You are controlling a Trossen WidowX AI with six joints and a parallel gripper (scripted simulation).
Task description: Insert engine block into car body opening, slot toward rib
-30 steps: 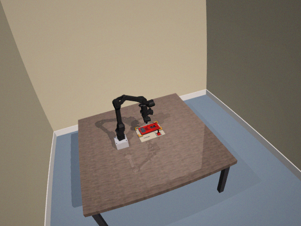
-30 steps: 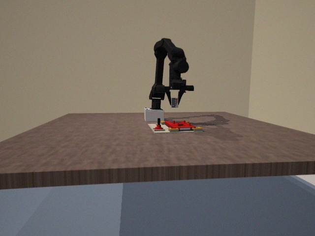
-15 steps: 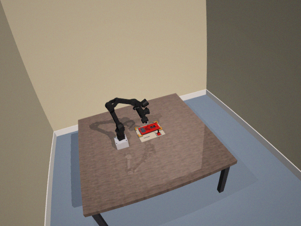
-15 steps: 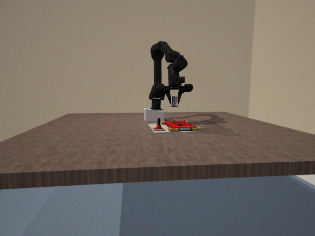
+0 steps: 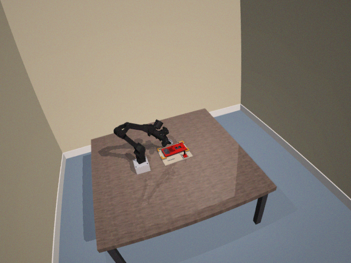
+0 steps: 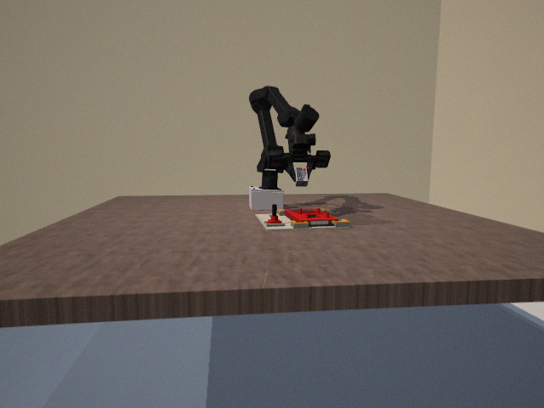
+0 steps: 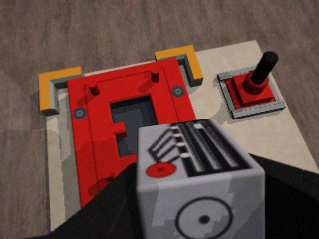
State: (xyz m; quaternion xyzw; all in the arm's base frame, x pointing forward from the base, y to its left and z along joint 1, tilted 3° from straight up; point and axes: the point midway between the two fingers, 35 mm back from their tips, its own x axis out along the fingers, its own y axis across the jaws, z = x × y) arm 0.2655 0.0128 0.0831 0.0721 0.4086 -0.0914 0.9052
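Note:
My gripper [image 6: 302,178] [image 5: 168,141] is shut on the grey engine block [image 6: 301,173] [image 7: 199,179] and holds it in the air, well above the board. The block's top face shows dark ribbed slots and a red dot in the wrist view. The red car body [image 7: 95,134] [image 5: 174,149] [image 6: 309,215] lies flat on the beige base plate [image 7: 279,134] [image 5: 171,161] [image 6: 275,227], held by orange corner brackets [image 7: 52,87]. Its dark rectangular opening [image 7: 134,116] has a small red rib [image 7: 120,130] at one side. The block hangs over the near end of the car body, short of the opening.
A black lever on a red base [image 7: 256,80] [image 5: 185,154] [image 6: 274,214] stands upright in a grey frame on the base plate beside the car body. The arm's white base box [image 5: 141,166] [image 6: 265,197] sits on the wooden table [image 5: 184,198] behind the board.

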